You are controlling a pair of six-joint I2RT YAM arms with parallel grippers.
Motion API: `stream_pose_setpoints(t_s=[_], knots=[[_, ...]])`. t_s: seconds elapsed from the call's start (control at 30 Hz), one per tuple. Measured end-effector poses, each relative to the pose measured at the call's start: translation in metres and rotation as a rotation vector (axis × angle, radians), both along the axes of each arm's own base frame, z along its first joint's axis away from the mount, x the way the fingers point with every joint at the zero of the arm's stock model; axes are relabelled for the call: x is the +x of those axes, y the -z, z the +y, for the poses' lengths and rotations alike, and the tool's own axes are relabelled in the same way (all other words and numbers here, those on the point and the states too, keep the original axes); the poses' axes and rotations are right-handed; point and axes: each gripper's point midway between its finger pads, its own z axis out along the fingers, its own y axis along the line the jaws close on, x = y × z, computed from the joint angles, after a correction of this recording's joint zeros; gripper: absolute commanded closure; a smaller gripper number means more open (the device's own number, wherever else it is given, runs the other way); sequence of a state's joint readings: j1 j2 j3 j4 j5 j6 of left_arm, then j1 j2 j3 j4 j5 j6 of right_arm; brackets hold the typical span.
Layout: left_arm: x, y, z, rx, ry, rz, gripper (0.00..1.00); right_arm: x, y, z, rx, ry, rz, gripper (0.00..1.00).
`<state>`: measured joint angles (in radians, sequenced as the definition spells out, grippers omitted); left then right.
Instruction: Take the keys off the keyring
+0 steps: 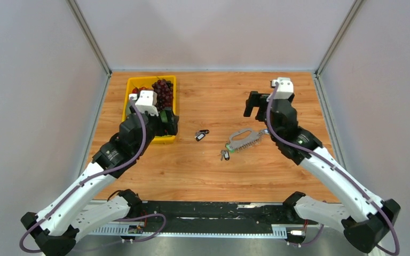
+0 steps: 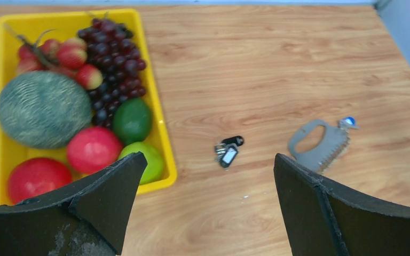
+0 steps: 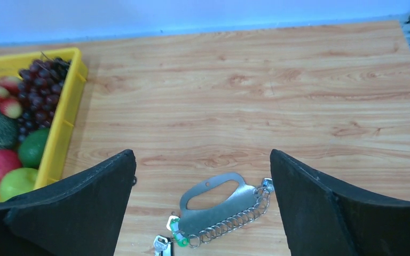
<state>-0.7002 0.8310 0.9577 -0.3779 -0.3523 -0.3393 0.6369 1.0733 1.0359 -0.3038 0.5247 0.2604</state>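
Note:
The keyring (image 1: 247, 140) is a grey metal plate with a handle hole and a row of small rings, lying flat on the wooden table; it also shows in the right wrist view (image 3: 224, 212) and the left wrist view (image 2: 331, 147). A green-tagged key (image 3: 179, 237) and a silver key (image 3: 161, 245) hang at its left end, and a blue-headed key (image 2: 347, 122) at its right end. A small bunch with black tags (image 1: 202, 134) lies loose to its left. My left gripper (image 1: 171, 124) is open and empty over the tray's right rim. My right gripper (image 1: 252, 109) is open and empty above and behind the keyring.
A yellow tray (image 1: 130, 81) of fake fruit (grapes, melon, apples, limes) stands at the back left, under my left wrist. Grey walls with metal posts enclose the table on three sides.

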Motion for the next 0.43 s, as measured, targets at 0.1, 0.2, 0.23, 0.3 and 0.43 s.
stream_pose_setpoints(t_s=[0.1,0.2,0.23,0.3,0.43], knots=[[0.000,0.003,0.019,-0.004,-0.102,0.014,0.00,-0.016,-0.032,-0.016,0.036,0.015,-0.078,0.01],[-0.007,-0.016,0.039,-0.056,-0.175,-0.042,0.00,-0.034,-0.075,-0.038,0.062,0.042,-0.191,0.01],[-0.010,-0.024,0.045,-0.075,-0.190,-0.064,0.00,-0.039,-0.088,-0.044,0.065,0.049,-0.224,0.02],[-0.018,-0.048,0.056,-0.125,-0.216,-0.117,0.00,-0.051,-0.123,-0.058,0.078,0.064,-0.304,0.02],[-0.032,-0.115,0.071,-0.252,-0.217,-0.267,0.00,-0.072,-0.181,-0.077,0.119,0.075,-0.438,0.01]])
